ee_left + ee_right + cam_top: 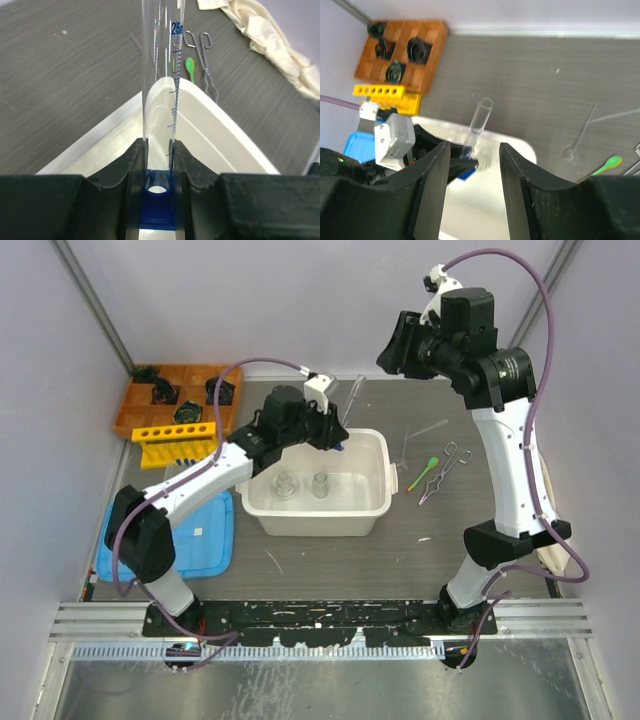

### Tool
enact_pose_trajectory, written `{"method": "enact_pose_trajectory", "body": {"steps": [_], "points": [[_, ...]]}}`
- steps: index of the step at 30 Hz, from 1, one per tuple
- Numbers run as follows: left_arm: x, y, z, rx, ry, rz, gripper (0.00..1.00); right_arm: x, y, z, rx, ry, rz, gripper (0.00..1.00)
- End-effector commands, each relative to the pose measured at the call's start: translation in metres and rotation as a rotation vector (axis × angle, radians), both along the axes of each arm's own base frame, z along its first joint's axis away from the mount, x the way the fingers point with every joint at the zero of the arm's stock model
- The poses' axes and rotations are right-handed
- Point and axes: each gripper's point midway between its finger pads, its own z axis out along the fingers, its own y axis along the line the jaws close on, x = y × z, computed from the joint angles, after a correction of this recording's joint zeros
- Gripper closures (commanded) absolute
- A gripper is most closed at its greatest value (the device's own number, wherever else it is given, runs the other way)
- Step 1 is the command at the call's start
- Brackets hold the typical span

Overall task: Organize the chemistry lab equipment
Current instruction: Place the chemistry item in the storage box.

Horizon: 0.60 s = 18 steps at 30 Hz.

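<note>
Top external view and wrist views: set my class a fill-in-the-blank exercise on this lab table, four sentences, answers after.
1. The left tool is shut on a clear graduated cylinder that has a ____ base.
2. Two small glass flasks stand inside the ____ tub.
3. The spoon lying on the table beside the forceps is ____.
4. The right tool, raised above the table, is ____ and holds nothing.
Missing words: blue; white; green; open.

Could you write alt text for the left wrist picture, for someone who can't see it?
The left end effector clamps a clear graduated cylinder just above its blue base, over the corner of a white tub. Beyond, on the dark table, lie a green spoon, metal forceps and a cream cloth.
</note>
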Motion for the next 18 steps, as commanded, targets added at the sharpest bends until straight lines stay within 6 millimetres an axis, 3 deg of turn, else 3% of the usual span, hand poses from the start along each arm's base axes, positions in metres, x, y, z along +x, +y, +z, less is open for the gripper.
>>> {"method": "enact_pose_trajectory", "body": {"steps": [1, 10, 18], "points": [[0.0, 0.019, 0.079, -0.059, -0.353, 0.017, 0.86, -0.024, 0.014, -0.02, 0.093, 0.17, 0.102, 0.5], [-0.03, 0.028, 0.087, -0.021, -0.48, -0.05, 0.85, -0.021, 0.029, -0.035, 0.184, 0.282, 0.201, 0.5], [-0.055, 0.016, 0.063, 0.07, -0.495, -0.105, 0.85, -0.03, 0.05, -0.01, 0.277, 0.242, 0.355, 0.51]]}}
